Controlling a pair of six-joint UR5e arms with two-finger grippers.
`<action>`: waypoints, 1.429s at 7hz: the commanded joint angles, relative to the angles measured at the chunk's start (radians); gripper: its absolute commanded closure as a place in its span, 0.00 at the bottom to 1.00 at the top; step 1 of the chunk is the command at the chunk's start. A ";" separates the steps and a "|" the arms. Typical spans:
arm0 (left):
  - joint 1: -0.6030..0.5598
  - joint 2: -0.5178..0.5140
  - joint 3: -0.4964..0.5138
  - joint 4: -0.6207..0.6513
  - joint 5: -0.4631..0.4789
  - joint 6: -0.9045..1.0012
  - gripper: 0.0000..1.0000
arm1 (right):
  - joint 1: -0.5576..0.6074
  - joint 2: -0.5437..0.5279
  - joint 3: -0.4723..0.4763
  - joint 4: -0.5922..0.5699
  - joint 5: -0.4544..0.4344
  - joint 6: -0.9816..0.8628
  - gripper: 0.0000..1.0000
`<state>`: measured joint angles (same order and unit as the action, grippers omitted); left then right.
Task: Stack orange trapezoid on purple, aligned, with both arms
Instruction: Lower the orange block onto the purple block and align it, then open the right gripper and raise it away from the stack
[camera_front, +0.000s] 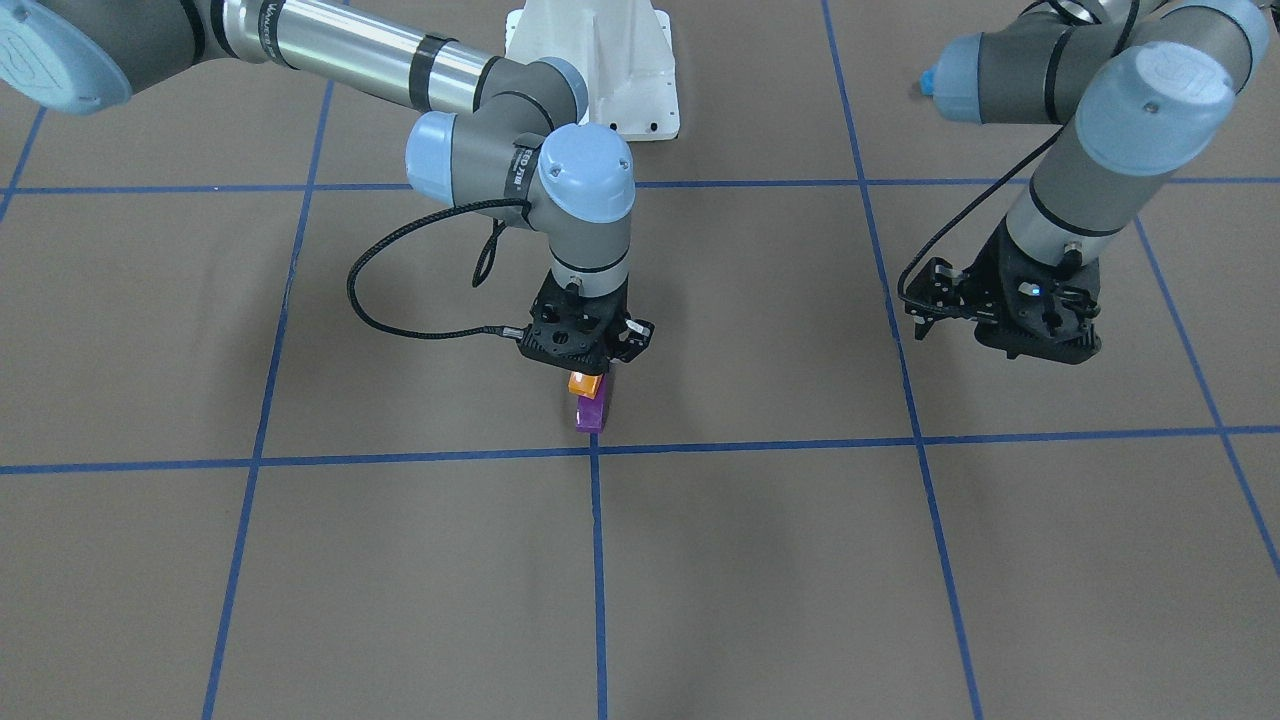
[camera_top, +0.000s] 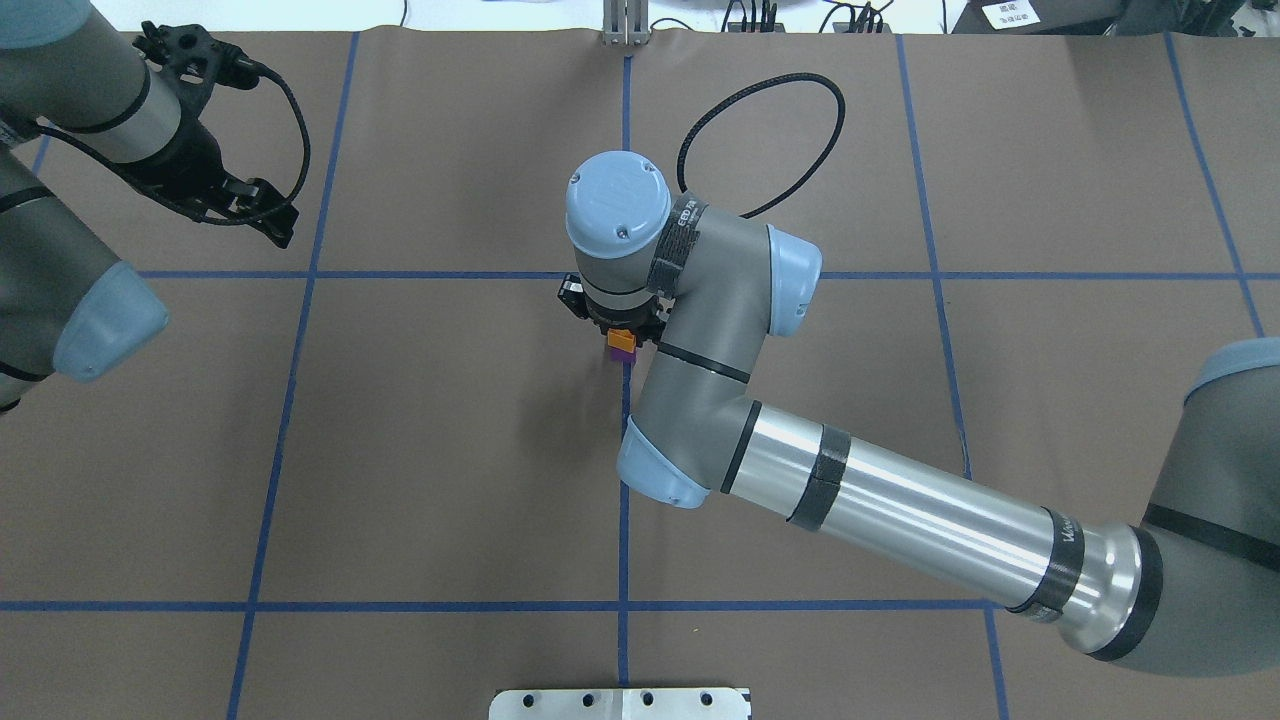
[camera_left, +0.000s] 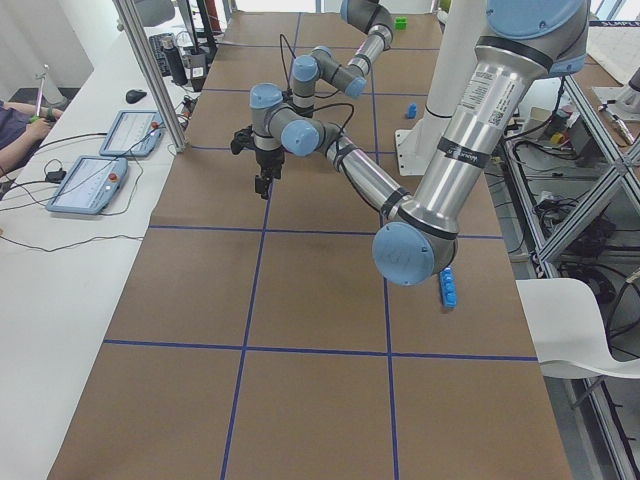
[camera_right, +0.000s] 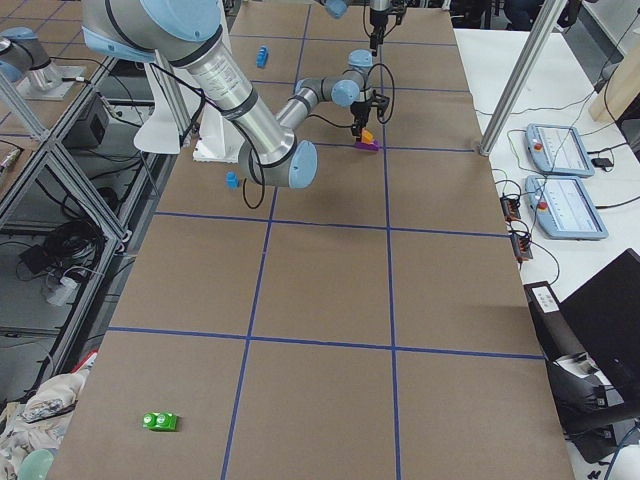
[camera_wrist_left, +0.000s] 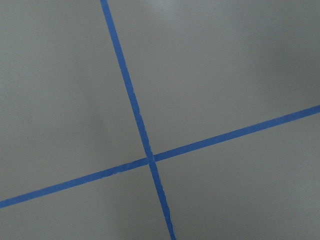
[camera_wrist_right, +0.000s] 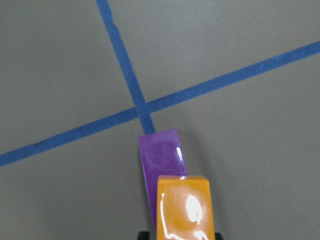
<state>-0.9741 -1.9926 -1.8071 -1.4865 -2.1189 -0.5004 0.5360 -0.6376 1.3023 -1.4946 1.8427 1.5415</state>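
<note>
With the right gripper (camera_front: 590, 372) letting go of the orange trapezoid (camera_wrist_right: 182, 207) just over the purple (camera_wrist_right: 159, 155) at the centre of the table (camera_top: 400, 480), far from every edge, square outlines and slopes before pressing straight down.

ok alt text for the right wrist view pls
An orange brick fills the bottom centre, close to the camera, overlapping the near end of a purple brick that lies on the table. Just beyond the purple brick, two blue tape lines cross.
</note>
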 joint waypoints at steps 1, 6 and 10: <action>0.000 0.000 -0.003 0.000 -0.001 0.000 0.00 | 0.010 0.003 0.002 0.011 0.001 -0.001 0.00; -0.150 0.171 -0.066 -0.012 -0.105 0.275 0.00 | 0.231 -0.228 0.304 -0.016 0.211 -0.195 0.00; -0.420 0.414 -0.043 -0.023 -0.154 0.574 0.00 | 0.629 -0.635 0.390 -0.004 0.450 -0.883 0.00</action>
<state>-1.3270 -1.6477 -1.8562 -1.5023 -2.2708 0.0409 1.0386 -1.1524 1.6915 -1.5020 2.2250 0.8950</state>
